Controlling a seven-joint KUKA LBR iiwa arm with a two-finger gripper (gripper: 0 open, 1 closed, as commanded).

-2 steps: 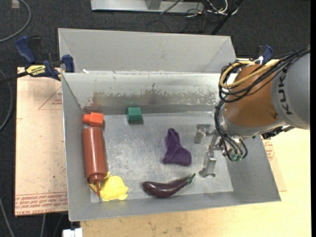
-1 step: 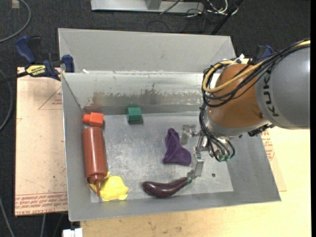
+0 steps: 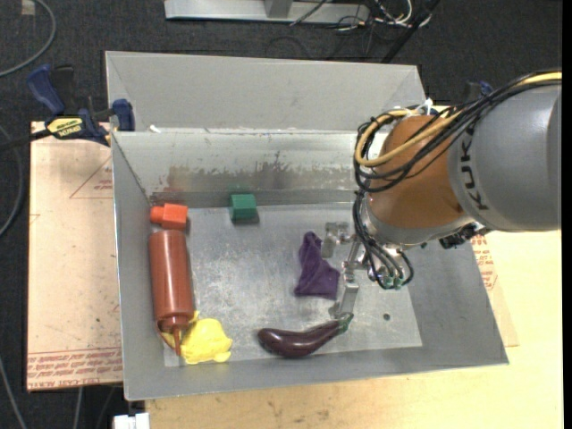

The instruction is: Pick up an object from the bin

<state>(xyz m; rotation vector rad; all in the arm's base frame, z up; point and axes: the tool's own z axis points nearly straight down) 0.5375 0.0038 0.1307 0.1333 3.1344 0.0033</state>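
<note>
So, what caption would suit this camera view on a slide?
Robot gripper in a grey bin, beside a crumpled purple thing and a dark aubergine.

A robot lab — metal bin, floor cables.

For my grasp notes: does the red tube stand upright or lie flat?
Flat: the red tube stretches lengthwise along the bin floor.

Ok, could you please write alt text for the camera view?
The end effector reaches into the bin, between a crumpled purple piece and a dark eggplant. At the view's left lie a red cylinder, an orange block and a yellow lump; a green block is farther back.
</note>
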